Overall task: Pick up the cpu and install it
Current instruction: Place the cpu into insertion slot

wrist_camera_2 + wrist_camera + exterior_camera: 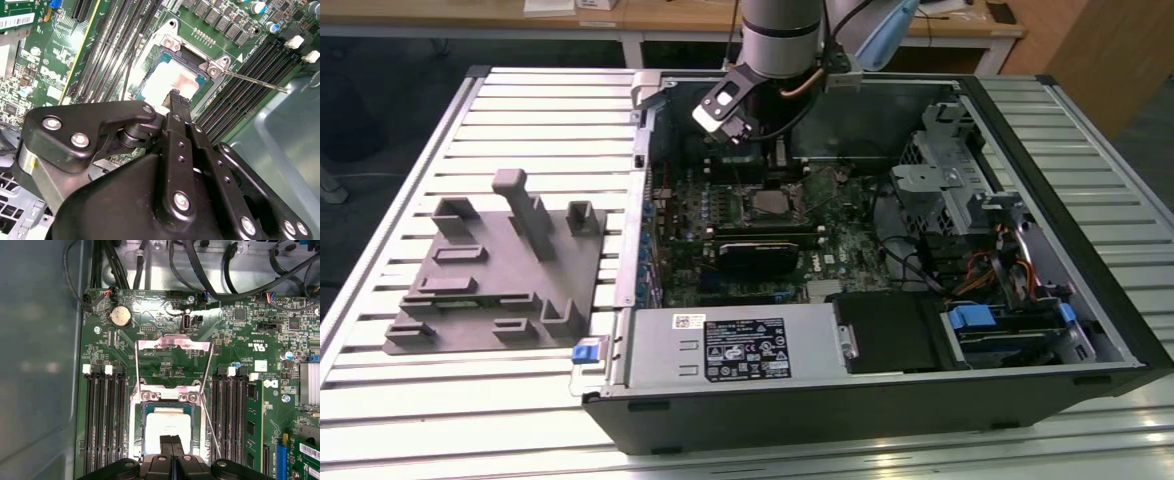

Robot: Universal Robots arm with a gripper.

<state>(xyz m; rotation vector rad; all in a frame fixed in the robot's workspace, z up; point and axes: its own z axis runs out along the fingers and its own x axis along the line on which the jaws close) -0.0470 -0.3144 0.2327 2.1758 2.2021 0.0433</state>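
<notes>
The cpu, a pale silvery square chip, lies flat inside the metal-framed socket on the green motherboard. The socket's load plate is swung up and open, and its thin lever stands free beside it. My gripper hangs just above the chip's near edge, its two black fingers pressed together with nothing between them. In the second wrist view the gripper points at the cpu from close by. In the exterior view the arm's wrist hovers inside the open computer case over the socket.
Memory slots flank the socket on both sides. Cables run along the case wall. A power supply, a drive cage and an expansion card crowd the case. A grey plastic fixture stands on the slatted table at the exterior view's left.
</notes>
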